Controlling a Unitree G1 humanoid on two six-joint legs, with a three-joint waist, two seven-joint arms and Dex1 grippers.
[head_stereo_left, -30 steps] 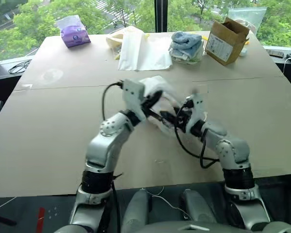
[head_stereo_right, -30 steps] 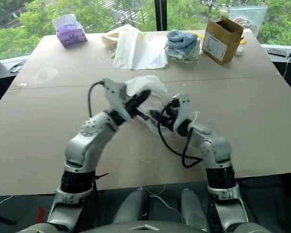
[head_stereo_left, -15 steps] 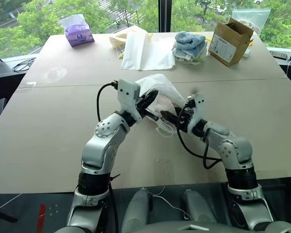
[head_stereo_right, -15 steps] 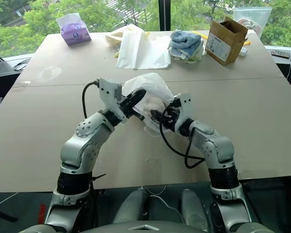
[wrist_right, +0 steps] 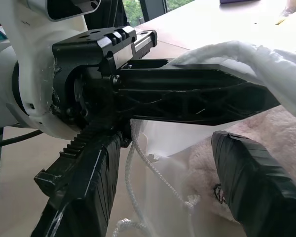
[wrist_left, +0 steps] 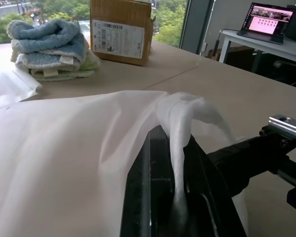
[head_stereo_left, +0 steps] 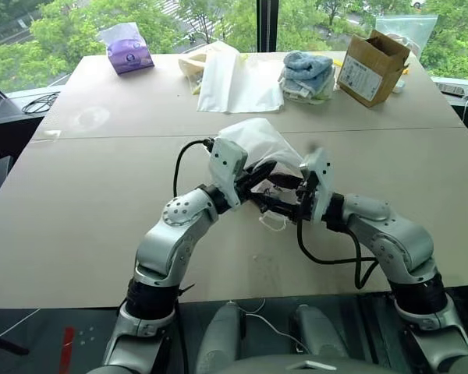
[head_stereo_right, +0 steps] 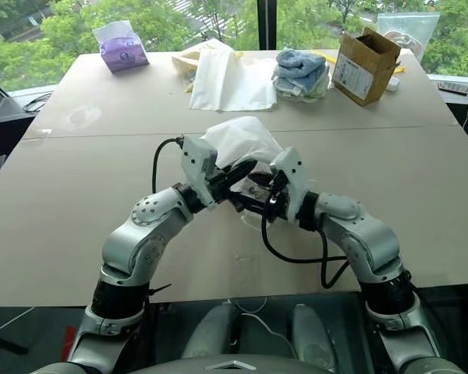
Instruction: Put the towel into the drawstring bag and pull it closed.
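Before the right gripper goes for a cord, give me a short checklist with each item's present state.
1. Left gripper shut on the bag rim: ok, fabric is pinched between its fingers.
2. Bag lifted and mouth held toward the right gripper: ok.
3. Towel inside the bag: ok, it lies behind the sheer fabric at the mouth; how deep it sits, cannot tell.
4. Right gripper part open and not yet gripping: ok, its fingers stand apart with the cord and sheer fabric loose between them.
5. Cord within reach: ok, it hangs between the right fingers.
6. Mouth drawn closed: not ok.
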